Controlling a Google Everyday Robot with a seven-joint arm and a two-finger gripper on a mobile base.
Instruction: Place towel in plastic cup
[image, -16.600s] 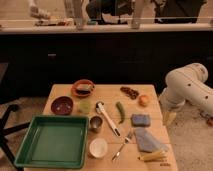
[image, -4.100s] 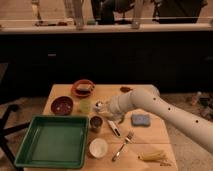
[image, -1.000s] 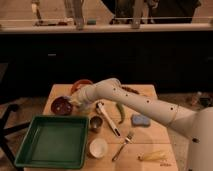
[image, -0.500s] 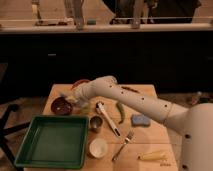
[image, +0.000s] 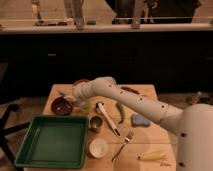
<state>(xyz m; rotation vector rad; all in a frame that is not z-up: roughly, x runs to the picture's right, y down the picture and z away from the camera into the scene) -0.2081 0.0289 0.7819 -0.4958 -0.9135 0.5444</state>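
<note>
A thick white arm (image: 135, 100) runs from the lower right of the frame to the centre left. Its shell is smooth, rounded and tube-like, swelling into a broad bulky segment at the lower right edge. A row of small dark dots, like screw holes, marks its side. The gripper (image: 76, 102) at centre left, the arm's far end, looks pale and closed.

Tool (image: 76, 100) blurred at arm end, left centre; towel, plastic cup indistinguishable there. Desk (image: 150, 140) bottom edge cut off.
</note>
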